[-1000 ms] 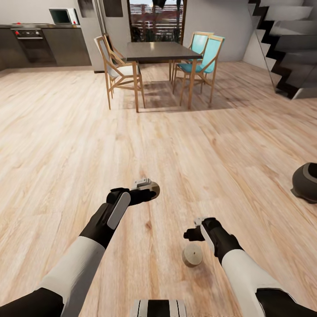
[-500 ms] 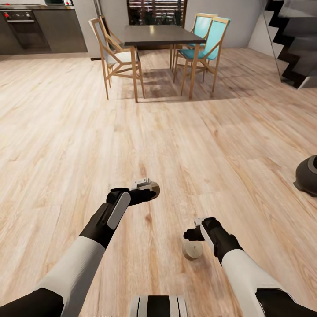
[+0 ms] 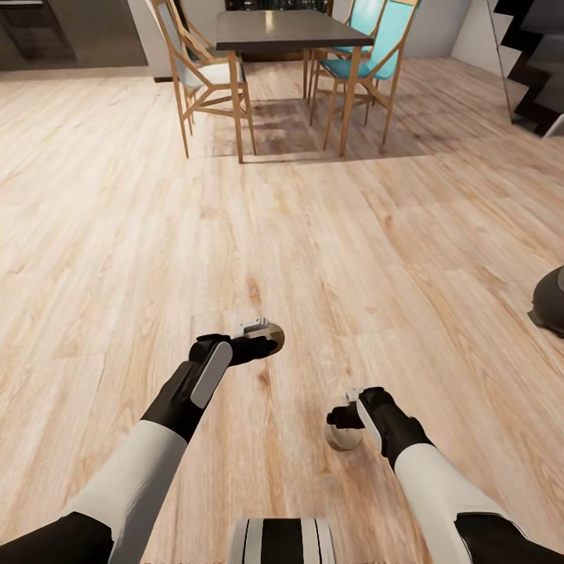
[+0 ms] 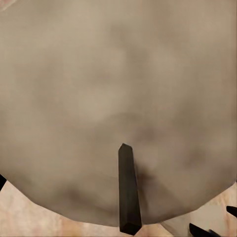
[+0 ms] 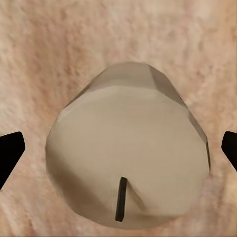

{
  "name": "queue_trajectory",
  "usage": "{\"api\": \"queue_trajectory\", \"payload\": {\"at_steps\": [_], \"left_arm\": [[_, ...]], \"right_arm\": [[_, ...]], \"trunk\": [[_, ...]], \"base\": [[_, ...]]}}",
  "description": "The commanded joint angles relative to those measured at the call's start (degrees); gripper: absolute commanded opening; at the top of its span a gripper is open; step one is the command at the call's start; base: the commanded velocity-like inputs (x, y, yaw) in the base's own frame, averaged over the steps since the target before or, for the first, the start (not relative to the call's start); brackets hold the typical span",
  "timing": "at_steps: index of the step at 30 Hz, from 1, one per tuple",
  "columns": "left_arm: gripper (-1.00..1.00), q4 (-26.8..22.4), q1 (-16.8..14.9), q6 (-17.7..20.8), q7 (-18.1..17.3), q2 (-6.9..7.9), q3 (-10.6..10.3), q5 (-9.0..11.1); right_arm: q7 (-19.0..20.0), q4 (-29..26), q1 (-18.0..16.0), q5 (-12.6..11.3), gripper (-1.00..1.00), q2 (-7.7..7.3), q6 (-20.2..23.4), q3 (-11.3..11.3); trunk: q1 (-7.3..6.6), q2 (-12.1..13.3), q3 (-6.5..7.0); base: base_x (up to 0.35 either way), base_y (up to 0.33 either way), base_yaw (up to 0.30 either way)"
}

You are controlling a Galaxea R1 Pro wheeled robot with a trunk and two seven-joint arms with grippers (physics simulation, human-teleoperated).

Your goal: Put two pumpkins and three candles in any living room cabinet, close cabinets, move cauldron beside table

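Now, from the head view, two arms reached out over the pale plank floor. The left gripper sat clenched around a candle, only a tan sliver of it peeking past the fingers. The right gripper hovered right over a second candle standing on the floor, its jaws apparently parted, though from up here I couldn't quite tell whether they touched it. So two candles counted, and one dark round-bellied shape cut by the right edge, likely the cauldron, well apart from both arms. Far ahead stood a dark dining table with four chairs around it.

Over to the left wrist view: the held candle was pressed so close it blurred, its one dark wick pointing at the lens.

Then the right wrist view: the floor candle stood squarely between two dark fingertips, clear floor showing on either side, so that gripper was released and not yet grasping. My read on handling: a stubby, stiff, light wax cylinder, a bit slick, best pinched across its round flank at mid-height, gently enough not to dent it or snap the wick.
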Motion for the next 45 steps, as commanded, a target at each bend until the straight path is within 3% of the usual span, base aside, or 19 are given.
{"api": "queue_trajectory", "payload": {"at_steps": [1,3,31,35,45], "left_arm": [[-1.0,-0.1,0.0,0.1,0.5,0.01,-0.1,0.7],[-1.0,-0.1,0.0,0.1,0.5,0.01,-0.1,0.7],[-1.0,0.0,0.0,0.1,0.6,-0.04,-0.1,0.6],[-1.0,0.0,0.0,0.1,0.6,-0.06,-0.1,0.6],[-1.0,0.0,0.0,0.1,0.6,-0.03,-0.1,0.6]], "right_arm": [[0.5,-0.1,0.0,0.6,1.0,0.02,0.3,-0.2],[0.5,-0.1,0.0,0.6,1.0,0.02,0.3,-0.2],[0.5,-0.1,0.0,0.6,1.0,0.1,0.3,-0.2],[0.5,-0.1,0.0,0.6,1.0,0.1,0.3,-0.2],[0.5,-0.1,0.0,0.6,1.0,0.07,0.3,-0.2]], "trunk": [[0.01,0.0,-0.27],[0.06,-0.1,-0.71],[0.06,-0.1,-0.71],[0.16,-0.1,-1.6],[0.16,-0.1,-1.6]], "base": [[0.0,0.0,0.0],[0.0,0.0,0.0],[0.0,0.0,0.0],[0.0,0.0,0.0],[0.0,0.0,0.0]]}}
